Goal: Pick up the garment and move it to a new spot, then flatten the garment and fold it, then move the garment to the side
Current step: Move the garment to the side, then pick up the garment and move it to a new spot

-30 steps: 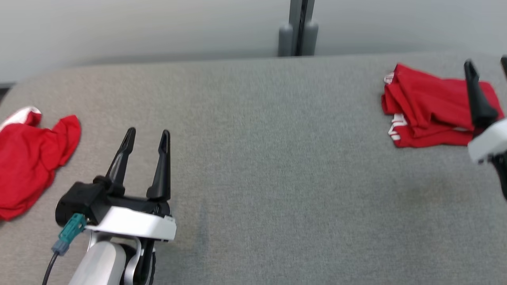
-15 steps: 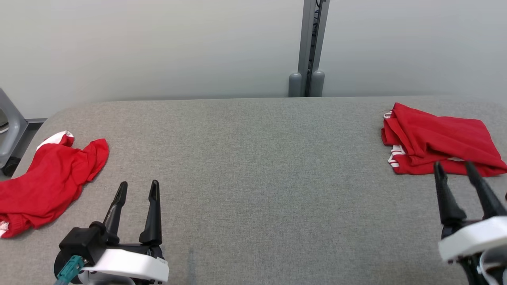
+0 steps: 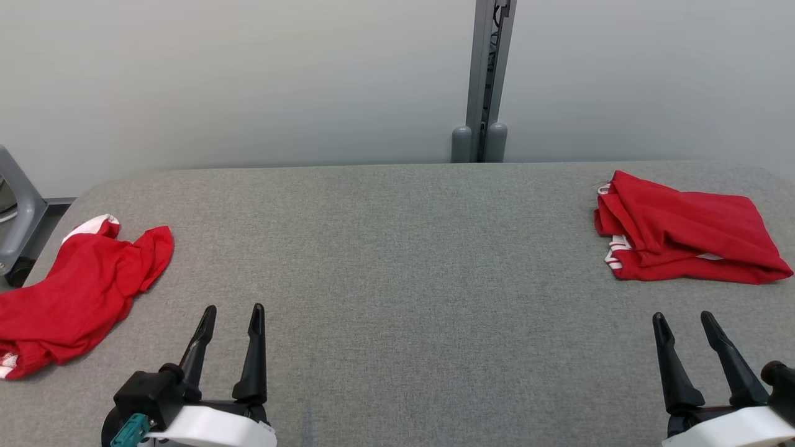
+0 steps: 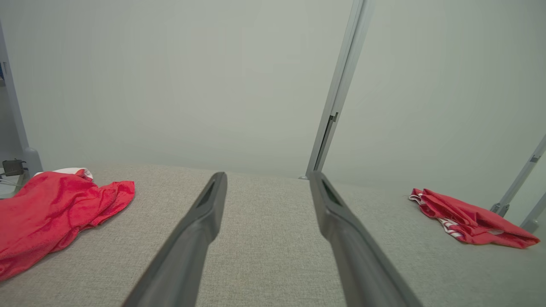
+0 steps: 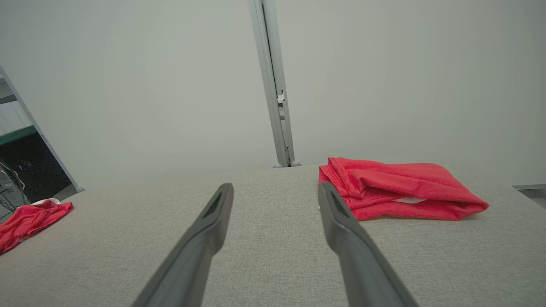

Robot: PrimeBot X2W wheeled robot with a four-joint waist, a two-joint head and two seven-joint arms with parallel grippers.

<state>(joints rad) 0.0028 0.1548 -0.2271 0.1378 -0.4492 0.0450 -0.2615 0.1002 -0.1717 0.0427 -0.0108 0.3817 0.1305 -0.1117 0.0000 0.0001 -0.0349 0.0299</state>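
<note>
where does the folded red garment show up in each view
Head view: folded garment, right edge, mid-height.
Left wrist view: garment at far right, below middle.
Right wrist view: garment right of centre, just below middle.
Shared landmark: grey post at the wall, left of the garment in all three.

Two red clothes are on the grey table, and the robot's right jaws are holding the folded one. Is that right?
No. The right jaws are open and empty, short of the folded one, which lies on the grey table. The head view shows it. The other red garment lies crumpled on the table too.
</note>
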